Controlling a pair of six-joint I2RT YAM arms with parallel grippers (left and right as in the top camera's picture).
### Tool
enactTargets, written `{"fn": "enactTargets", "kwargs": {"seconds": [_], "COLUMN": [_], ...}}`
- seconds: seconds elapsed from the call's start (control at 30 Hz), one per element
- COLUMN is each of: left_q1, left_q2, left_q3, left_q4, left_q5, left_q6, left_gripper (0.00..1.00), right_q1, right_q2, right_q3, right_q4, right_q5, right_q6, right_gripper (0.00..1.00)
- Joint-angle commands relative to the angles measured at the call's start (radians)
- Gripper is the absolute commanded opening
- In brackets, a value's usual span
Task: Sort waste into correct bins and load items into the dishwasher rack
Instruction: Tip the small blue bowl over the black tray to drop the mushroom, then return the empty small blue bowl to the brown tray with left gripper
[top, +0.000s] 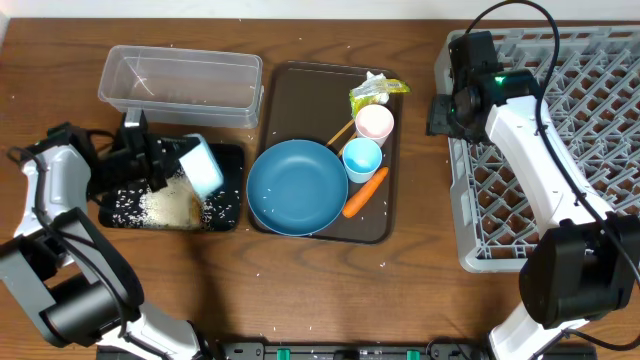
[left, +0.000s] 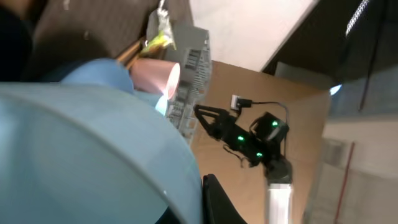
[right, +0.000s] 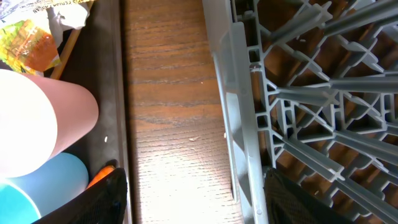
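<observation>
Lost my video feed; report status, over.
Left gripper shut on small light-blue bowl, tipped over black tray. Right gripper open, empty, over rack edge. No obstruction seen.

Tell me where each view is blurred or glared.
Overhead: sharp, evenly lit. Left wrist: the small light-blue bowl looms close, soft and out of focus. Right wrist: bright glare on the table; the pink cup looks washed out.

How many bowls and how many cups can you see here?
Bowls: 2 (large dark-blue bowl, small light-blue bowl)
Cups: 2 (pink cup, light-blue cup)
Total: 4
</observation>
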Motion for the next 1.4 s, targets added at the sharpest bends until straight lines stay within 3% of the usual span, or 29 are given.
{"fn": "enactTargets", "kwargs": {"seconds": [0.0,0.07,0.37,0.5,0.63,0.7,0.8,0.9,1.07,1.37], "left_q1": [0.0,-0.008,-0.117,-0.219,-0.394,-0.51,-0.694,-0.872,-1.007,-0.996], "left_q2": [0.005,0.005,-0.057,-0.146,-0.233,-0.265,-0.267,-0.206,-0.053,0.171], "left_q3": [-0.002,-0.002,0.087,0.181,0.277,0.29,0.289,0.288,0.288,0.288], "left_q4": [0.066,0.048,0.081,0.169,0.304,0.392,0.515,0.626,0.692,0.694], "left_q5": [-0.24,-0.346,-0.298,-0.369,-0.662,-0.883,-1.199,-1.408,-1.512,-1.461], "left_q6": [-0.043,-0.128,-0.12,-0.122,-0.151,-0.149,-0.079,0.036,0.147,0.131], "left_gripper": [0.06,0.07,0.06,0.06,0.06,0.06,0.06,0.06,0.06,0.06], "right_q1": [0.001,0.001,0.002,0.002,0.002,0.002,0.002,0.002,0.002,0.002], "right_q2": [-0.012,-0.012,-0.012,-0.012,-0.012,-0.012,-0.012,-0.012,-0.012,-0.012], "right_q3": [-0.006,-0.006,-0.006,-0.006,-0.006,-0.006,-0.006,-0.006,-0.006,-0.012], "right_q4": [0.005,0.004,0.014,0.013,0.014,0.014,0.013,0.008,-0.009,-0.01], "right_q5": [0.006,0.007,0.006,0.006,0.007,0.007,0.007,0.007,0.008,0.011], "right_q6": [-0.011,-0.012,-0.011,-0.011,-0.011,-0.011,-0.012,-0.012,-0.012,-0.02], "right_gripper": [0.65,0.65,0.65,0.65,0.65,0.65,0.66,0.65,0.66,0.67]}}
